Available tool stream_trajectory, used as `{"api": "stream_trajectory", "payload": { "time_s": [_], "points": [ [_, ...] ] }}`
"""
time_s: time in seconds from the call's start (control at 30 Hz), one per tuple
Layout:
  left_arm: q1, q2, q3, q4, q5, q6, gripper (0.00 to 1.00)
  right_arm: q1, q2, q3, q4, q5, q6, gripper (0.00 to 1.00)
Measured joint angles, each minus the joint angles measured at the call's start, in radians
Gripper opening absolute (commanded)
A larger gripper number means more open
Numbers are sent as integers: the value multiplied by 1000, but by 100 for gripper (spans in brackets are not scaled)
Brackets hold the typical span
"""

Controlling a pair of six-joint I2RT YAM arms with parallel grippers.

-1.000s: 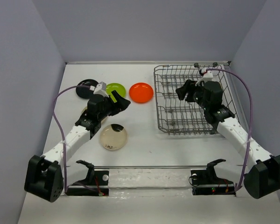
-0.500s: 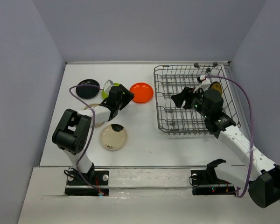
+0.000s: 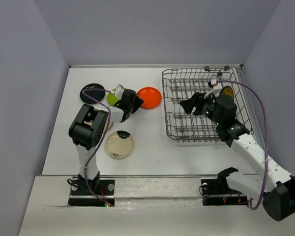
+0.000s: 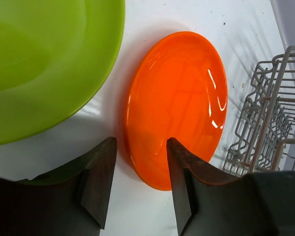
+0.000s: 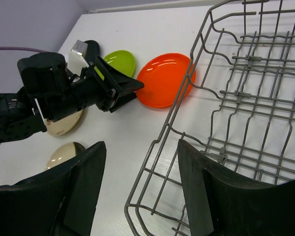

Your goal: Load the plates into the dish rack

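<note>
One plate of six looks loaded, so I judge the job to be in its early part.

Table, left to right:
- black plate (image 3: 91,92), far left.
- lime green plate (image 3: 112,98), just right of the black one, partly under the left arm's wrist.
- beige plate (image 5: 68,123), nearer, mostly covered by the left arm.
- cream plate with dark patch (image 3: 119,144), nearest of all, lying flat.
- orange plate (image 3: 149,97), just left of the rack and apart from it.

None of these five has been racked yet.

Left gripper (image 3: 134,102): jaws apart and empty, down low at the orange plate. I take that one to be next.

Dish rack (image 3: 173,115): right side of the table. Right gripper (image 3: 188,104) hovers over its left part, jaws apart, holding nothing. Brown plate with yellow pattern (image 3: 227,91) is in the far right of the rack, half hidden behind the right arm. Cannot tell how it stands among the tines.

Views:
- Only the overhead view shows the brown plate.
- Only the left wrist view shows the orange rim lying in the gap between the fingers. Contact cannot be told. It also shows bare table between orange and green.
- The right wrist view exposes the beige plate that the overhead view nearly hides.
</note>
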State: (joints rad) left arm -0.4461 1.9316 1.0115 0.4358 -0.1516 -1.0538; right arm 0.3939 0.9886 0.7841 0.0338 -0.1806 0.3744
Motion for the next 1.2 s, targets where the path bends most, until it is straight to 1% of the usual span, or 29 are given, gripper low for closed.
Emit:
{"api": "stream_trajectory", "payload": {
  "time_s": [0.1, 0.13, 0.17, 0.2, 0.3, 0.33, 0.47, 0.53, 0.67, 0.83, 1.03, 1.1, 1.2],
  "points": [
    [-3, 26, 37, 0, -1, -2, 45, 0, 0, 0, 0, -5, 1, 65],
    [-4, 37, 49, 1, -3, -2, 38, 0, 0, 0, 1, -5, 3, 65],
    [-5, 47, 56, 2, -4, -3, 34, 0, 0, -1, 2, -5, 4, 65],
    [-6, 53, 60, 2, -5, -3, 24, 0, 0, -3, 4, -5, 7, 65],
    [-7, 73, 61, 2, -8, -11, 9, 0, -1, -9, 5, -4, 8, 65],
    [-7, 75, 61, 6, -9, -13, 6, 0, -1, -12, 5, -4, 8, 65],
    [-6, 65, 52, 26, -19, 2, 6, 0, -1, -15, 5, -4, 8, 65],
    [-7, 42, 19, 35, -32, 17, 6, 0, -1, -15, 5, -4, 8, 65],
    [-7, -57, -71, 39, -57, 60, 6, 0, 2, -15, 5, -8, 7, 67],
    [-9, -286, -201, 55, -88, 137, 6, 4, 49, 2, 2, -50, 7, 73],
    [-12, -643, -338, 80, -124, 226, 6, 56, 221, 105, 4, -136, 8, 79],
    [-11, -755, -375, 76, -114, 251, 6, 68, 270, 134, 3, -164, 7, 81],
    [-11, -861, -399, 53, -68, 277, 6, 74, 338, 180, 5, -206, 8, 82]
  ]
}}
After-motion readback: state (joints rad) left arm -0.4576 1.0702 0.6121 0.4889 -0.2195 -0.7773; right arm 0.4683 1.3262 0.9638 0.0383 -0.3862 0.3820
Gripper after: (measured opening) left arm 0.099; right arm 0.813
